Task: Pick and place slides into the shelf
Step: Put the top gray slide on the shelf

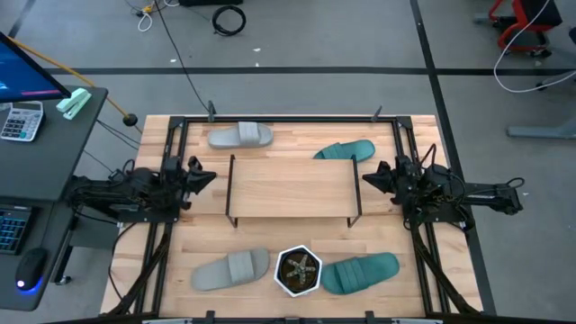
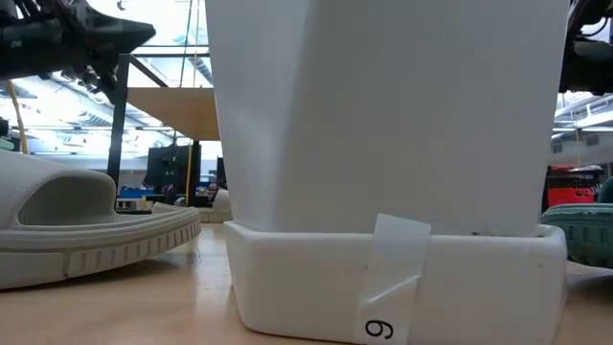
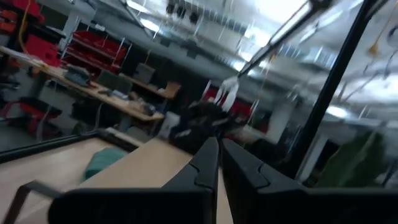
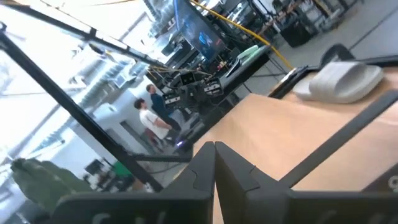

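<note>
The shelf (image 1: 292, 189) stands mid-table, a light wooden board on thin black legs. Four slides lie soles down on the table. One grey slide (image 1: 240, 137) and one teal slide (image 1: 346, 151) lie beyond the shelf. The other grey slide (image 1: 231, 270) and teal slide (image 1: 360, 273) lie at the near edge. My left gripper (image 1: 209, 176) hovers shut at the shelf's left end. My right gripper (image 1: 367, 177) hovers shut at its right end. Each points inward above the board, and each wrist view shows its own shut gripper (image 3: 217, 155) (image 4: 214, 152).
A white hexagonal potted plant (image 1: 299, 272) stands between the two near slides and fills most of the low view (image 2: 383, 144). A black frame (image 1: 288, 118) runs round the table. A desk with a calculator (image 1: 20, 120) stands beyond the left edge.
</note>
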### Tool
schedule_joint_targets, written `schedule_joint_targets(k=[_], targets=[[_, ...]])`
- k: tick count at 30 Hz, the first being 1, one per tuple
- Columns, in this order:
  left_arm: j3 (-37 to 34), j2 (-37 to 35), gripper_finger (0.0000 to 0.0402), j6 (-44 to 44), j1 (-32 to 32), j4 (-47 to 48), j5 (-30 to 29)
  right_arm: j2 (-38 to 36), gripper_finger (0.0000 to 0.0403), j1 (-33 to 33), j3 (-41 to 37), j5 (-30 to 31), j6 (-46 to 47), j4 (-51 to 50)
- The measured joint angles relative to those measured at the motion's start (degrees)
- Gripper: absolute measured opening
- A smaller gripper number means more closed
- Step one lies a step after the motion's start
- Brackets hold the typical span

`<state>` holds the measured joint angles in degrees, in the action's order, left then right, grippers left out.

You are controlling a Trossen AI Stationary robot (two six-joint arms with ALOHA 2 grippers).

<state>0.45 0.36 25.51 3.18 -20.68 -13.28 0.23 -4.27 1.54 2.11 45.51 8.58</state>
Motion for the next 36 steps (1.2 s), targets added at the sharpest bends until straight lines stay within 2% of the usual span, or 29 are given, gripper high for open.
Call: schedule_joint_targets(k=[3, 12, 19, 27, 33, 36], targets=[[-0.02, 0.0, 0.0026, 2.35, 0.0, -2.7, -0.68, 0.0, 0.0016, 0.0, 0.0, 0.0, 1.75, 0.07], [-0.01, 0.0, 0.0029, 2.43, 0.0, -4.01, -2.14, 0.0, 0.0016, 0.01, 0.0, 3.54, 8.49, 0.07], [0.0, 0.0, 0.0027, 2.83, 0.0, -7.46, -4.74, 0.0, 0.0016, 0.02, 0.0, 3.58, 12.29, 0.07], [0.0, 0.0, 0.0038, -5.02, 0.0, -9.83, -11.6, 0.0, 0.0016, 0.02, 0.0, 3.59, 19.45, 0.07], [0.0, 0.0, 0.0025, -6.69, 0.0, -12.36, -19.46, 0.0, 0.0016, 0.01, 0.0, 3.88, 22.26, 0.1], [0.02, 0.0, 0.0016, -8.84, 0.0, -10.55, -20.37, 0.0, 0.0016, 0.01, 0.0, 3.89, 22.09, 0.09]])
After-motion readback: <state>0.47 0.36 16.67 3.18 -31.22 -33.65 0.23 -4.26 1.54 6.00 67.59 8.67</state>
